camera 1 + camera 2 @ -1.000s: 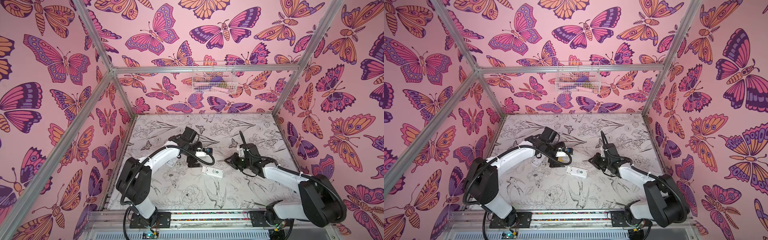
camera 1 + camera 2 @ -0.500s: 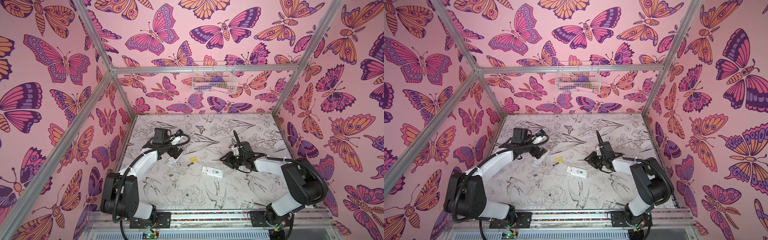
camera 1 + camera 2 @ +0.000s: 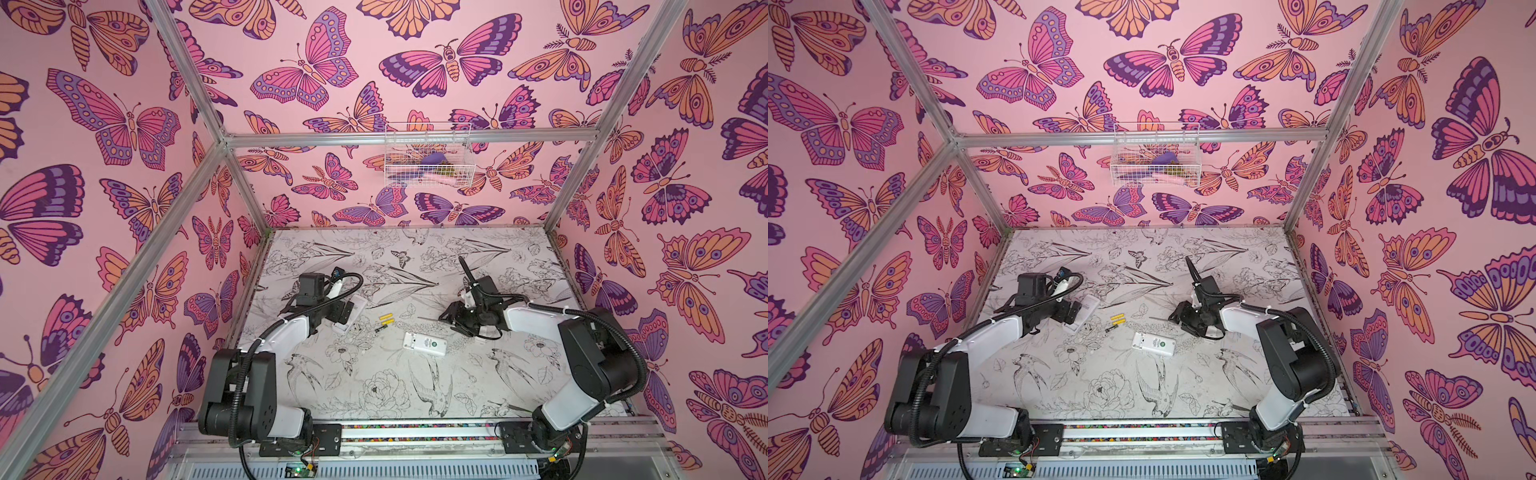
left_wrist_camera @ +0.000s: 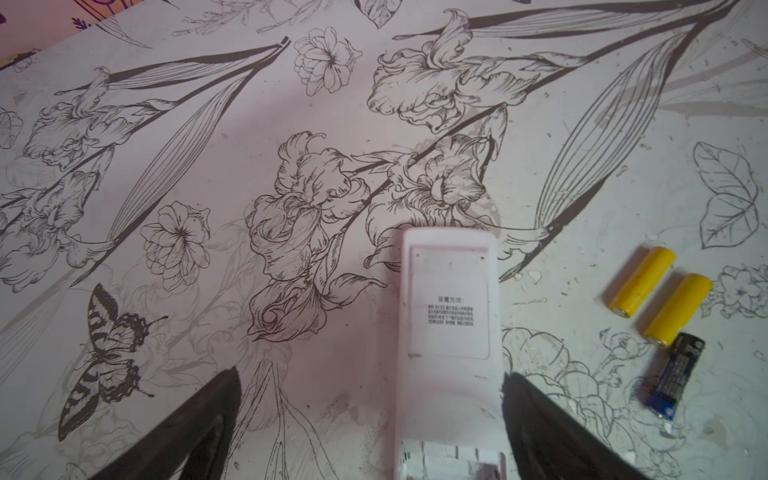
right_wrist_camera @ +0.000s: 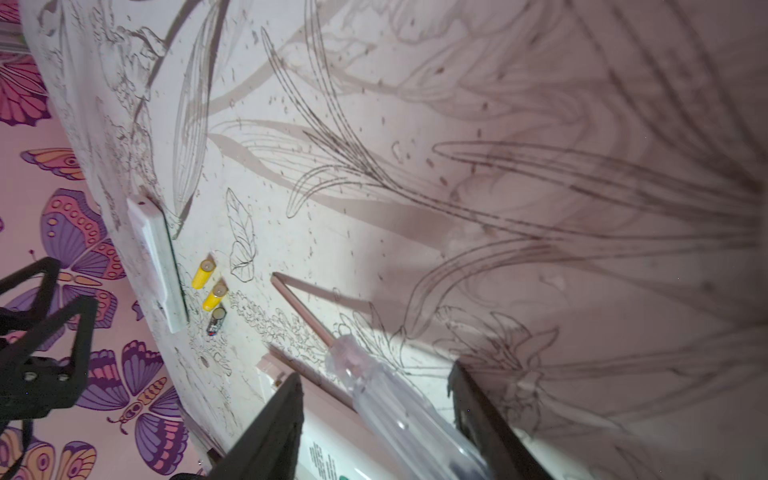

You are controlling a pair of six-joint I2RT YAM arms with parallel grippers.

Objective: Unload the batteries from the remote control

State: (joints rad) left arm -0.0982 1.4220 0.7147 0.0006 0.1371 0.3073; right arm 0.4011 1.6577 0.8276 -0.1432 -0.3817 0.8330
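Left gripper sat left of the centre remote, jaws wide apart; right gripper right of it, jaws parted.

Both top views look steeply down from high at the front edge over the whole white flower-printed tabletop, framing near-identical; each wrist camera sits low and close to it, and all four views share the two yellow cylindrical batteries, in the top views at 10 o'clock of the centre white rectangular remote.
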